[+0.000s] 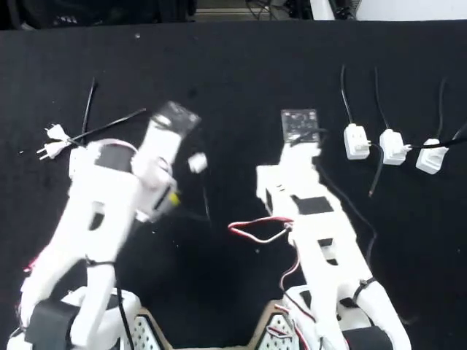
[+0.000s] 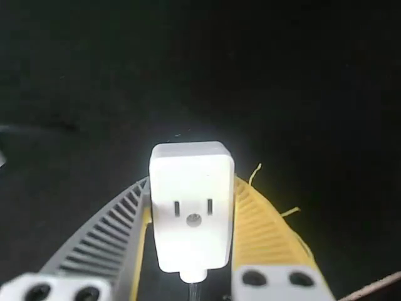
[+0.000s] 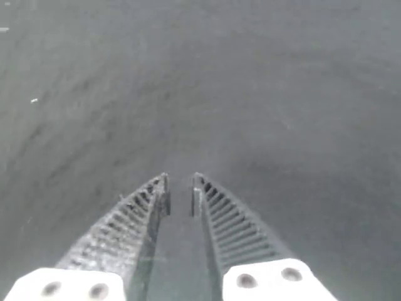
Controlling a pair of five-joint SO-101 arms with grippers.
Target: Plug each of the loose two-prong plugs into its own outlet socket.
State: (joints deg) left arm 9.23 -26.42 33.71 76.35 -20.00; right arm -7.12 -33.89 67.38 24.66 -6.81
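The left gripper (image 2: pixel 192 188) has its jaws pinching a white, rounded rectangular plastic outlet socket block (image 2: pixel 191 207), with one grey ribbed finger (image 2: pixel 109 235) and one yellow ribbed finger (image 2: pixel 260 229) pressed against its two sides. The socket's face, with two slots and a round hole below them, points at the wrist camera, and a dark cord leaves its near end. The right gripper (image 3: pixel 180 188) has its jaws almost together with only a thin slit between them; they hold nothing and hang over the bare black cloth-covered table (image 3: pixel 263 81). From above, the socket block (image 1: pixel 197 162) appears as a small white shape at the tip of the left arm, left of the table's middle. Two loose white two-prong plugs (image 1: pixel 51 142) with thin black cords lie close together near the table's far left edge, well apart from the held socket. Three more white blocks (image 1: pixel 394 146) with black cords sit in a row at the far right. The step in hand looks like carrying one socket over to let it go. The next move likely calls for fetching a loose plug and lining its two prongs up with the slots while the socket is kept steady.
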